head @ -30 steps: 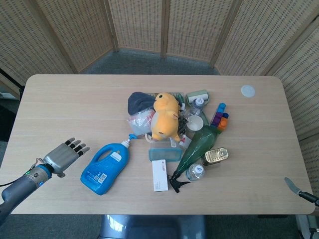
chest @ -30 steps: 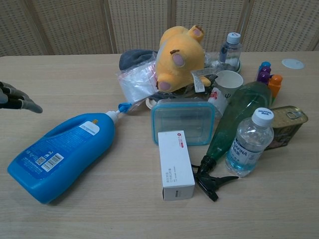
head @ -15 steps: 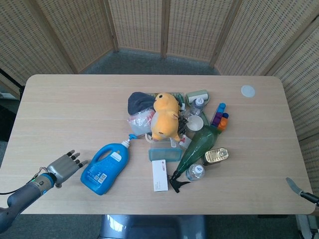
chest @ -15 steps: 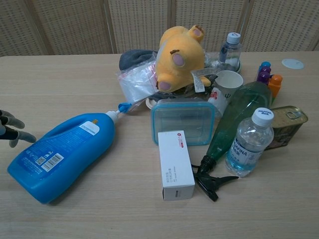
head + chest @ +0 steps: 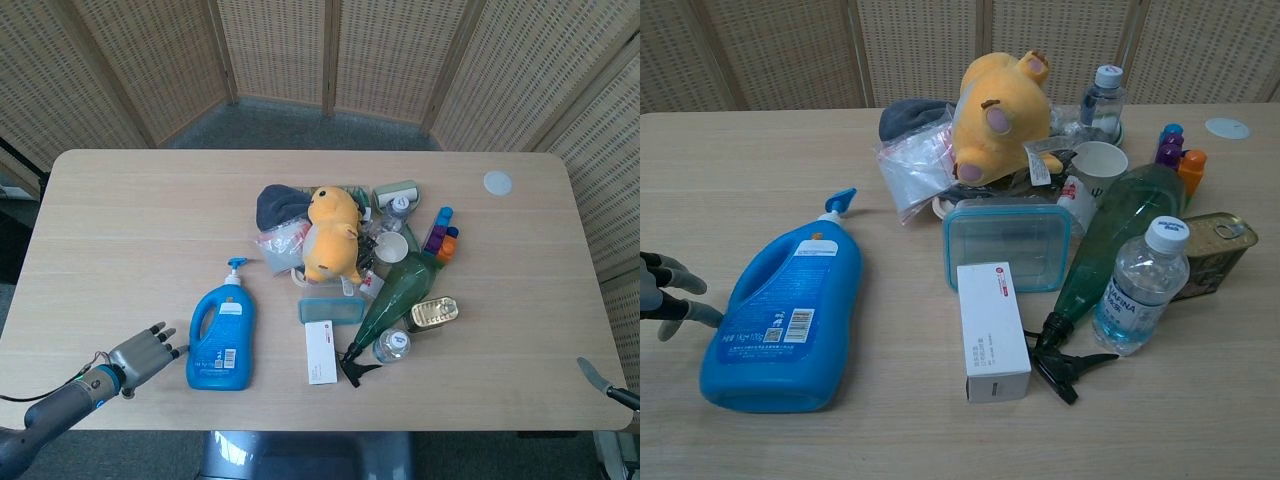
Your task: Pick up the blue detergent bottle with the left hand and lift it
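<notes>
The blue detergent bottle [image 5: 222, 338] lies flat on the table, pump nozzle pointing away from me and base toward the front edge; in the chest view the bottle [image 5: 782, 319] shows its label side up. My left hand [image 5: 143, 351] is open just left of the bottle's base, fingers spread toward it with a fingertip touching it; only its fingertips [image 5: 675, 300] show at the chest view's left edge. Of the right side, only a thin tip [image 5: 592, 377] pokes in at the lower right corner of the head view, and its hand does not show.
A heap sits in the table's middle: yellow plush toy [image 5: 333, 235], green spray bottle [image 5: 392, 297], clear lidded container [image 5: 1007, 243], white box [image 5: 992, 330], water bottle [image 5: 1140, 287], tin can [image 5: 1212, 253], paper cup [image 5: 1099, 164]. A white lid [image 5: 497, 182] lies at the far right.
The bottle has swung round: its nozzle left the plastic bag and now points away from me, its base shifted right. My left hand slid toward the front edge and a little right.
</notes>
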`<state>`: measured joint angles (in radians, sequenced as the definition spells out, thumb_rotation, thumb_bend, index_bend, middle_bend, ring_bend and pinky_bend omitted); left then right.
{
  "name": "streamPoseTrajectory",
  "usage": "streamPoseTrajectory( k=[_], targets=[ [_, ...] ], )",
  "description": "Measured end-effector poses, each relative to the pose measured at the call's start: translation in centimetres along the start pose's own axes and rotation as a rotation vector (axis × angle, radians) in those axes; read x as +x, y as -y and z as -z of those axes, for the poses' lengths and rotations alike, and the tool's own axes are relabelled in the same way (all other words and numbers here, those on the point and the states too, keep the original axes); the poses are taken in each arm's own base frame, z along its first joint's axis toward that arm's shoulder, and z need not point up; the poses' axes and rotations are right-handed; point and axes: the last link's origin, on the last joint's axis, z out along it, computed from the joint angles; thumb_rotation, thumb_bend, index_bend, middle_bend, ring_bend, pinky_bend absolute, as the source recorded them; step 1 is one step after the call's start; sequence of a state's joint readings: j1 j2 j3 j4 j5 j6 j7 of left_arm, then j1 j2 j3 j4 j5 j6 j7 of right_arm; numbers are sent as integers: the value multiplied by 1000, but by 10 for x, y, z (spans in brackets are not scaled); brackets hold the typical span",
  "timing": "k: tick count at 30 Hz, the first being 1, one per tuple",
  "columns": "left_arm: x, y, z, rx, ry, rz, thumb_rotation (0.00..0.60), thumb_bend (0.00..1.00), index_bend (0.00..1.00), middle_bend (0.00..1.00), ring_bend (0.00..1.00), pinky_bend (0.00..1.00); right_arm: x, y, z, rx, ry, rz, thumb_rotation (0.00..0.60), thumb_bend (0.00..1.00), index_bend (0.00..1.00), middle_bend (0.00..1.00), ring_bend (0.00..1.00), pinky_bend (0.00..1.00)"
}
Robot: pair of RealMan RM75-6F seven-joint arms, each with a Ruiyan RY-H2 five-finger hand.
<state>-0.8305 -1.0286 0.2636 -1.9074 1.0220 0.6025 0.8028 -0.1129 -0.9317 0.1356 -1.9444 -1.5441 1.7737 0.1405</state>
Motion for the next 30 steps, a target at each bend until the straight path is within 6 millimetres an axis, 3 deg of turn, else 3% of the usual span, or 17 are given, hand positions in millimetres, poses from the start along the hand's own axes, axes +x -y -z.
streamPoseTrajectory(
  k=[6,9,13,20,23,30],
  targets=[
    [13,-11,14,-43,-29,63,600,0,25,307,0,0,0,0,0,3,5,-6,505,0,0,0,0,0],
    [21,-7,19,-32,-71,64,600,0,25,164,0,0,0,1,1,4,9,-8,505,0,0,0,0,0],
    [28,8,26,18,-143,90,600,0,20,3,0,0,0,1,1,5,11,-13,508,0,0,0,0,0],
    [31,50,35,148,-272,39,600,0,0,0,0,0,-2,3,2,12,24,-17,504,0,0,0,0,0],
    [22,63,31,194,-263,8,600,0,0,0,0,0,-3,5,3,19,35,-22,508,0,0,0,0,0],
    [16,58,-3,223,-284,-35,600,0,0,0,0,0,-4,4,4,22,41,-18,507,0,0,0,0,0]
  ],
)
